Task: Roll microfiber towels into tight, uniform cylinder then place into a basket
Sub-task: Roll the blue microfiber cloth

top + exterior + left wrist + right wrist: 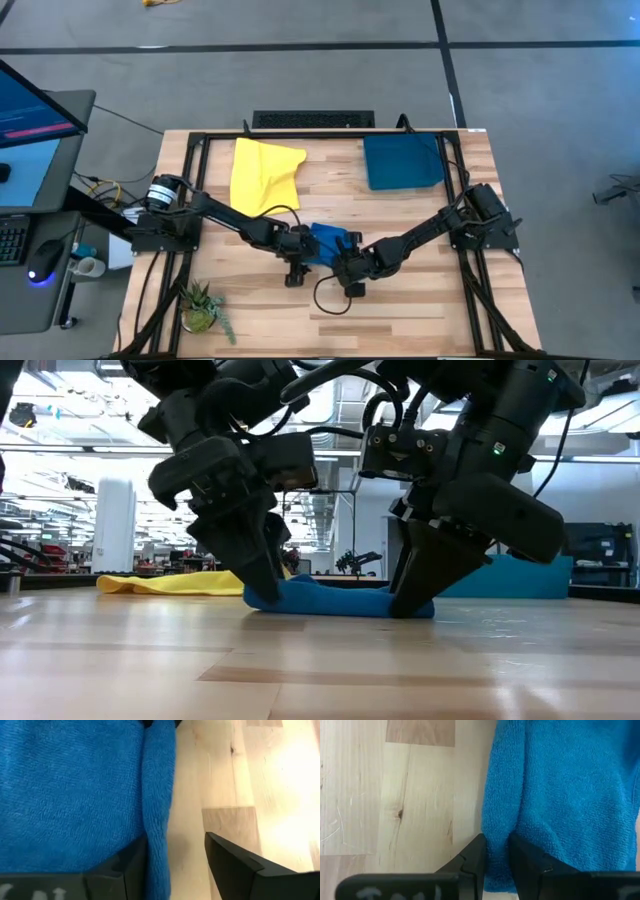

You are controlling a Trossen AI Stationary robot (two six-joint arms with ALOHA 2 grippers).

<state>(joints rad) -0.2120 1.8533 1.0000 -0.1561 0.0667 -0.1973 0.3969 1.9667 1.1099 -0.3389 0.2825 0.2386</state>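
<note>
We see the left gripper [172,865] down on the table [420,310] at one edge of the blue towel [328,243], its jaws spread apart: one finger [125,870] rests on the cloth and the other stands on bare wood, with the towel's folded edge lying between them, unclamped. Just beside it, the right gripper [495,865] meets the other end of the same edge, and its jaws are pinched onto a fold of the blue cloth. In the low view the blue towel lies as a low bundle on the wood between the two grippers. Behind them, the yellow towel [264,174] lies crumpled at the back left of the table, and the basket [402,162] sits at the back right, well apart from both towels.
</note>
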